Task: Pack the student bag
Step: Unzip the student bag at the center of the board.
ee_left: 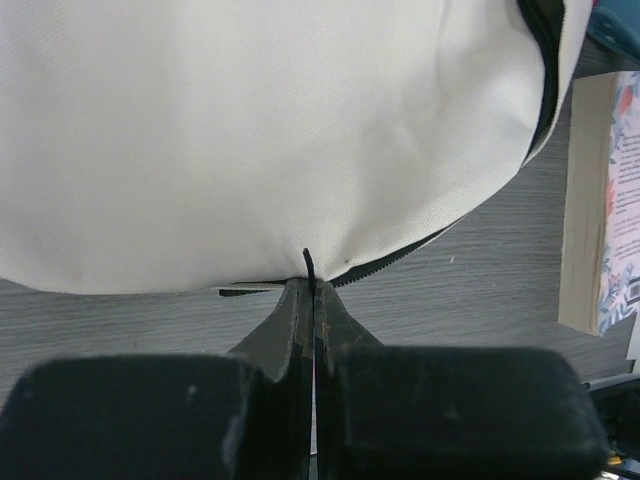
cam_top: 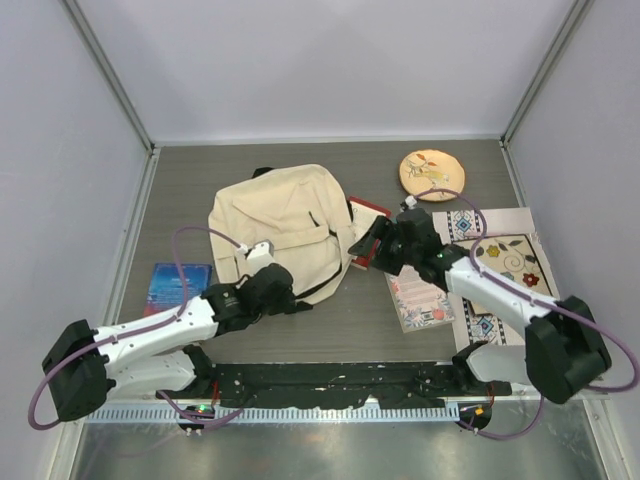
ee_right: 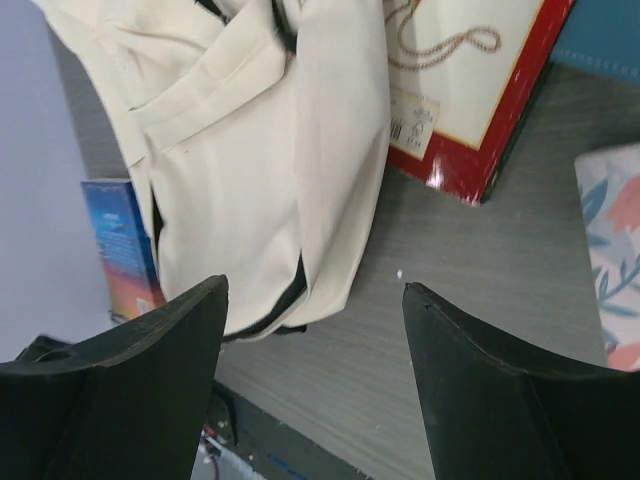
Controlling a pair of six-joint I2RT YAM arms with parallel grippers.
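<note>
Left gripper (ee_left: 312,285) clamped on one student bag (cam_top: 285,215), right gripper (ee_right: 315,290) gaped mid-frame; three books (cam_top: 178,285), one disc (cam_top: 431,174), one mat (cam_top: 510,255) around.

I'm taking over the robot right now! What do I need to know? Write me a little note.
Left tool: shut, pinching a thin black tab at the student bag's near edge.
Right tool: open, empty, over the table beside the bag.
Books: red-edged book against the bag's right side, blue book on its left, pink flowery book by the right arm.
Done: no book shows as packed.
Left: get the books into the bag; I cannot tell if it is open.
</note>
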